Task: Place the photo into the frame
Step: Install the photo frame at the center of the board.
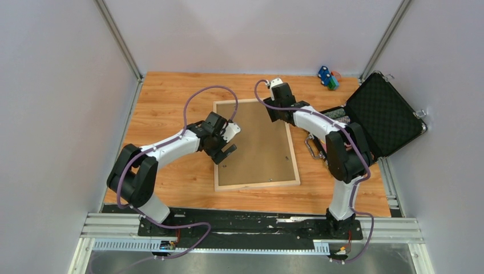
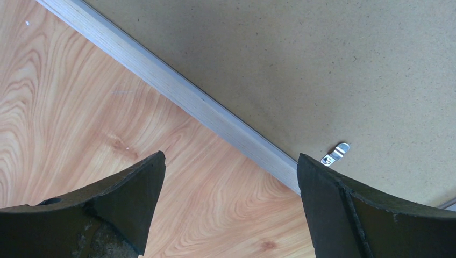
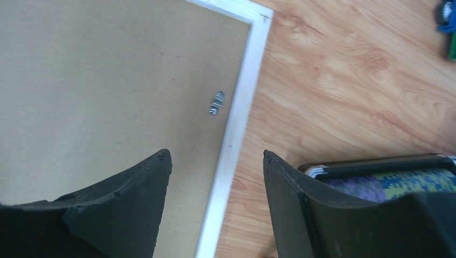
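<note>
Left pincer [image 2: 231, 158] is nearest its wrist cam: jaws spread wide, nothing btwn them. It is poised over the frame [image 1: 258, 184] at its left rail, approx mid-length. One finger is over bare bench [image 1: 171, 97] just outside that rail, the other over the backing board [image 1: 254, 142] just inside it. Right pincer [image 3: 216, 153] is likewise wide & empty, straddling the frame's right rail near its far corner, w/ one finger inside the rail over the board and the other outside. Frame lies flat, back side up, mid-bench, long sides running away from the arm bases, slightly skewed. It has pale wood rails all round, w/ the brown backing board seated inside & filling it. Small metal clip [image 2: 335, 153] sits on the board right beside the frame's left rail, just by the left pincer's inner finger. Second clip [image 3: 216, 102] sits beside the frame's right rail, a bit beyond the right pincer twd the far corner. Right of the frame, close by, is an open black case [image 1: 388, 114], lid up w/ dark foam lining & purple-green patterned stuff [image 3: 387, 183] in its base. Beyond the frame's far-right corner, near the back wall, is a small blue-green item [image 1: 327, 77], prob. a toy car, too small to be sure. On the frame's near side, a black base plate [image 1: 251, 225] carries both arms.
</note>
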`<state>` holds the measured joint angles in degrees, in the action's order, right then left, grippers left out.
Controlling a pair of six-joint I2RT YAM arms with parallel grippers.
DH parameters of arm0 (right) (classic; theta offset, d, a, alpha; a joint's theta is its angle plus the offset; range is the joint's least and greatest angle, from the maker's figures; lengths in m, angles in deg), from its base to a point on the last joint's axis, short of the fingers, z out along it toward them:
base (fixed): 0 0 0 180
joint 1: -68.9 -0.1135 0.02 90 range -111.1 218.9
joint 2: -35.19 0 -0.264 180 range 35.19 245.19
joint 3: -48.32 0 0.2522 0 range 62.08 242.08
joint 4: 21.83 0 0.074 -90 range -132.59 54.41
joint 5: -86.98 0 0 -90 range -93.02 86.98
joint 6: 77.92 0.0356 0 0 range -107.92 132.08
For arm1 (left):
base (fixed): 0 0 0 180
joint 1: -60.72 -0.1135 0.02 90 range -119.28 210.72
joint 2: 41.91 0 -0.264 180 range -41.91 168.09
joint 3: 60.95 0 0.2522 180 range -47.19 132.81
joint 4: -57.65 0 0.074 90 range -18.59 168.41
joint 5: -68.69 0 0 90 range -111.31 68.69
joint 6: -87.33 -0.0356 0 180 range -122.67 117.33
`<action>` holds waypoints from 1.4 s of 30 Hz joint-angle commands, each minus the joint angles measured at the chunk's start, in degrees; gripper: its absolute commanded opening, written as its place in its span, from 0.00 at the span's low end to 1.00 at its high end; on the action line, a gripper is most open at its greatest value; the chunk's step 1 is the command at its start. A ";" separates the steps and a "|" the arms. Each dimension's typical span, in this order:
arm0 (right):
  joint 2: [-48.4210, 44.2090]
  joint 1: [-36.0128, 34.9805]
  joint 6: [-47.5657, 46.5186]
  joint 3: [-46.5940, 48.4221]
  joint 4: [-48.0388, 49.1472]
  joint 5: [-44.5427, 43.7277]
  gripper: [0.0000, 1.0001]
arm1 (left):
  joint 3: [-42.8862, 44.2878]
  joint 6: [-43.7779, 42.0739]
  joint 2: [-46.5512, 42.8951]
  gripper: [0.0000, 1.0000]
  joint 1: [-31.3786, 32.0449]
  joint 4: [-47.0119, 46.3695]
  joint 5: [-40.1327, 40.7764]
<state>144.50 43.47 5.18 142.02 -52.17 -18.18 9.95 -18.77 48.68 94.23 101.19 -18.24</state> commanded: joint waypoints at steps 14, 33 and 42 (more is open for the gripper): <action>2.00 0.60 -3.28 1.03 -0.03 -2.83 0.64 | 0.63 0.13 1.22 1.00 0.07 -1.43 -2.26; 4.63 7.27 4.02 -0.90 -1.59 10.54 0.51 | 1.30 1.27 1.62 1.00 0.10 -1.39 -3.99; 6.89 7.66 4.92 -0.58 -2.17 12.34 0.47 | 1.21 1.21 1.27 1.00 0.07 -1.31 -3.87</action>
<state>149.95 51.07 8.70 141.47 -54.47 -7.42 9.97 -18.37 50.73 94.23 101.17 -21.45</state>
